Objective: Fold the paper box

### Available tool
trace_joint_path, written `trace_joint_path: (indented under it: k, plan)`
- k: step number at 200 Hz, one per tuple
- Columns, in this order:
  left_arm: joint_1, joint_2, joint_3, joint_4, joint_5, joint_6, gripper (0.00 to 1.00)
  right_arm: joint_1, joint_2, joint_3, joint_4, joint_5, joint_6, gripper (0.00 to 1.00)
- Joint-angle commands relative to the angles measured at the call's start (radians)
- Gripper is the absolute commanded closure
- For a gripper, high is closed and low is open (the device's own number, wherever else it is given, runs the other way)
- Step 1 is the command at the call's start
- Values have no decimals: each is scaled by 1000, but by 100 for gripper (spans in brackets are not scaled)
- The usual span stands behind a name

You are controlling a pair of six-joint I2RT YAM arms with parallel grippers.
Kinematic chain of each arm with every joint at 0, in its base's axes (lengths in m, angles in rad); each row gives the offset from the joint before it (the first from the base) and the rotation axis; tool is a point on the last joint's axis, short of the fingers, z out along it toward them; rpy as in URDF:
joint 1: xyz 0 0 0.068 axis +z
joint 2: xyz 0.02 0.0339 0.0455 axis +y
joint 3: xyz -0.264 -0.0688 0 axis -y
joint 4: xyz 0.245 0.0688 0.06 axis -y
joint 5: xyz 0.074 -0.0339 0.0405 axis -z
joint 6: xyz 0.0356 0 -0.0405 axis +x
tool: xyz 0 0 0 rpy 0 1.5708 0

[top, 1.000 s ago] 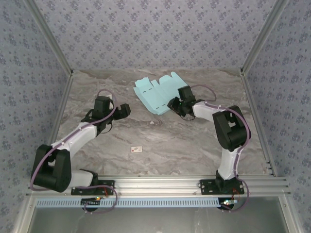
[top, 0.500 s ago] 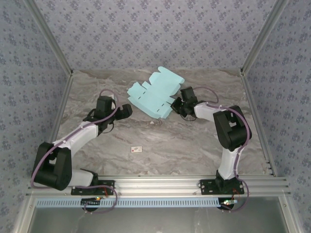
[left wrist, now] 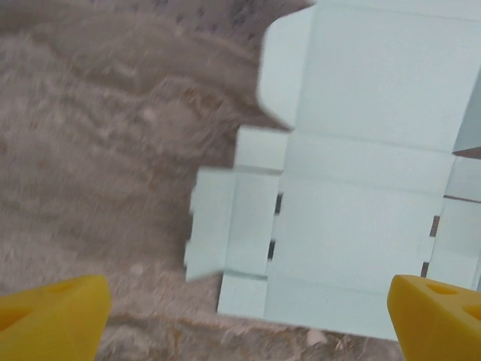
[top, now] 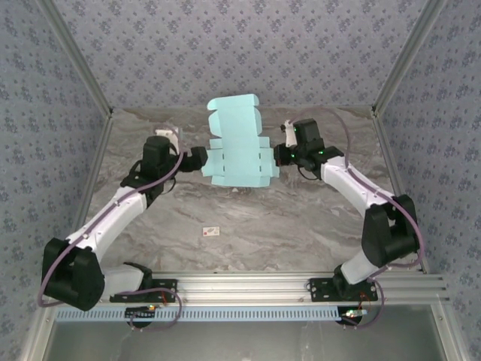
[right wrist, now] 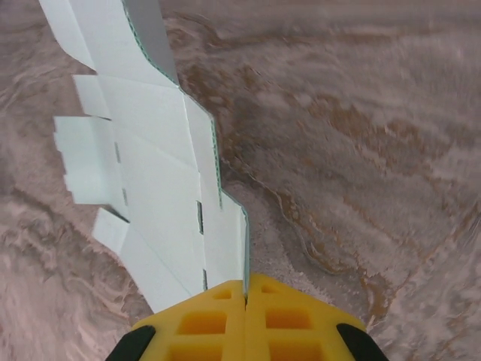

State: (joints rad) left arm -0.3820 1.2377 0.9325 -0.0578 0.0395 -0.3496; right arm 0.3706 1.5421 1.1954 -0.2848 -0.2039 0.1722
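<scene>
The paper box (top: 237, 143) is a flat mint die-cut sheet with flaps and creases, lifted off the table and held slightly tilted between the two arms. My right gripper (top: 278, 156) is shut on the sheet's right edge; in the right wrist view the card (right wrist: 150, 173) runs edge-on into the closed yellow fingers (right wrist: 225, 308). My left gripper (top: 201, 159) sits at the sheet's left side, open. In the left wrist view its yellow fingertips (left wrist: 52, 316) stand far apart, with the sheet (left wrist: 361, 188) ahead of them and not between them.
A tiny white tag with a red mark (top: 211, 232) lies on the marble table (top: 301, 226) toward the front. Patterned walls and aluminium rails (top: 263, 284) enclose the workspace on all sides.
The right gripper has lifted the sheet from lying flat at the back of the table to slightly tilted above it. The left gripper has risen and is now at the sheet's left edge.
</scene>
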Motion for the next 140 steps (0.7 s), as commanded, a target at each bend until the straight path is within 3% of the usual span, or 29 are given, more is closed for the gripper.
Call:
trace_joint_path:
  k: [1,39,70,104,140]
  plan:
    - [-24,-15,141,-53,-7,213,6,5,-40,72,-128,-54,-243,100]
    - [-31,18,372,-286,30,667,6,23,-50,152,-191,-168,-351,100]
    - [-20,91,560,-534,120,914,6,48,-64,187,-215,-201,-446,100]
    - [14,169,718,-736,220,1089,5,54,-68,248,-286,-255,-533,100]
    - [79,226,816,-822,309,1138,5,57,-92,274,-361,-321,-608,100]
